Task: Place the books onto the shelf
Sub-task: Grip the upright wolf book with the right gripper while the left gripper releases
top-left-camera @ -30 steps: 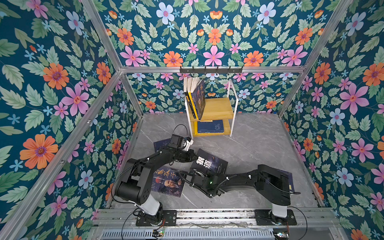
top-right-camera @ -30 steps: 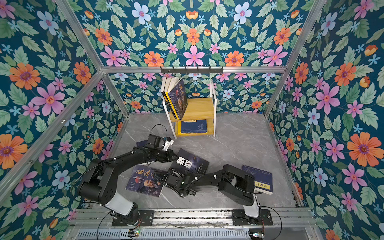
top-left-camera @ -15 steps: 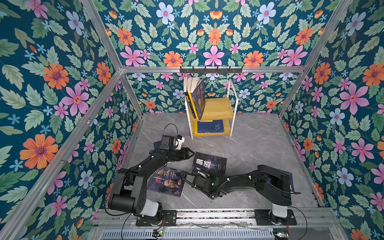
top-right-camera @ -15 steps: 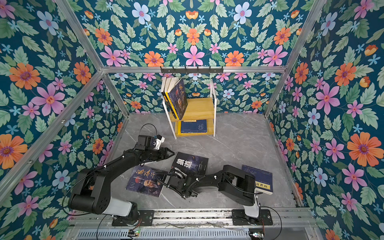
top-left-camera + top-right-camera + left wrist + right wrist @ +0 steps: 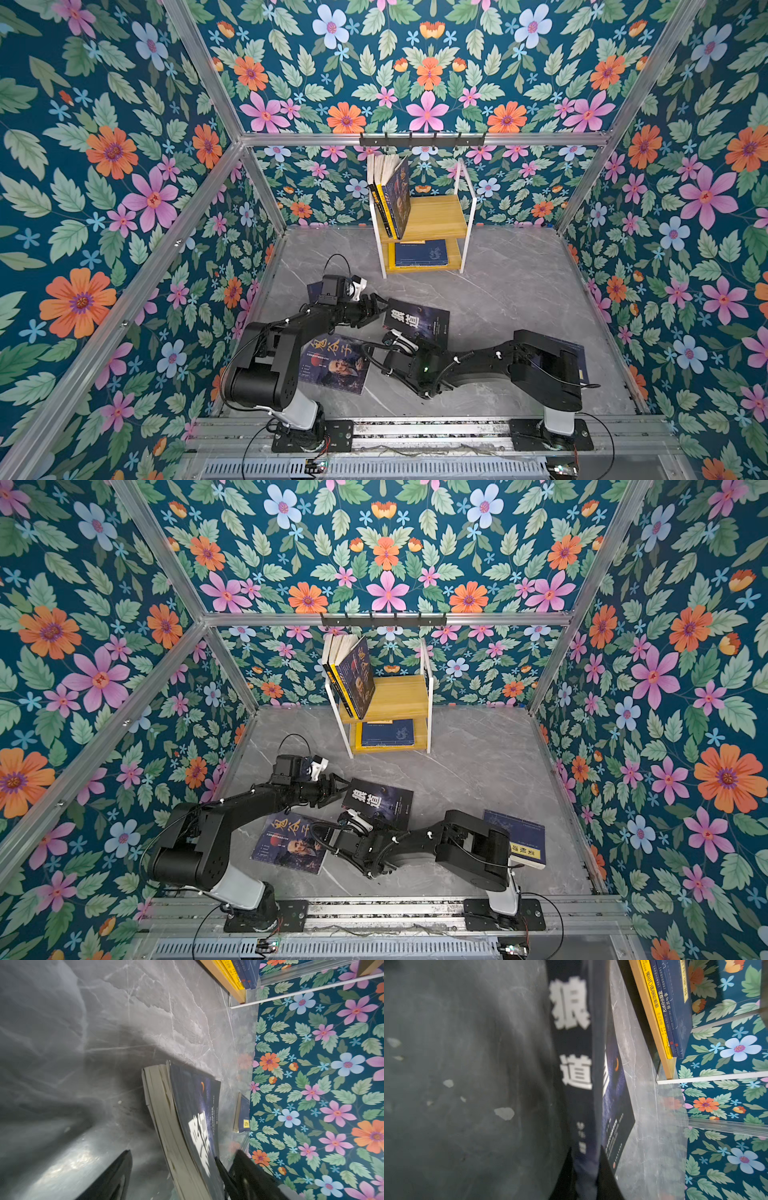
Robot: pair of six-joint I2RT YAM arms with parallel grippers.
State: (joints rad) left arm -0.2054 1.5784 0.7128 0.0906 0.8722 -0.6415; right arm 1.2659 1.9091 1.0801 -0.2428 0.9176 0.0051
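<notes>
A black book (image 5: pixel 417 322) (image 5: pixel 378 800) with a white title lies mid-table. My right gripper (image 5: pixel 395 336) (image 5: pixel 353 818) (image 5: pixel 586 1176) is shut on its spine at the near edge. My left gripper (image 5: pixel 376 307) (image 5: pixel 338 787) (image 5: pixel 182 1178) is open at the book's left side, its fingers either side of the page edge (image 5: pixel 166 1126). An old-man-portrait book (image 5: pixel 336 363) (image 5: pixel 291 841) lies flat between the arms. The shelf (image 5: pixel 436 212) (image 5: pixel 399 694) stands at the back, with books leaning on its top board (image 5: pixel 390 195) and a navy one (image 5: pixel 420 252) lying on the lower board.
A navy book with a yellow label (image 5: pixel 519 837) lies at the right, partly under my right arm. Another dark book (image 5: pixel 313 289) shows under my left wrist. A black hook rail (image 5: pixel 422 140) hangs above the shelf. Floral walls close in on three sides.
My left gripper has opened at the black book's left side. My right gripper has shut on its spine. The book has shifted only slightly.
</notes>
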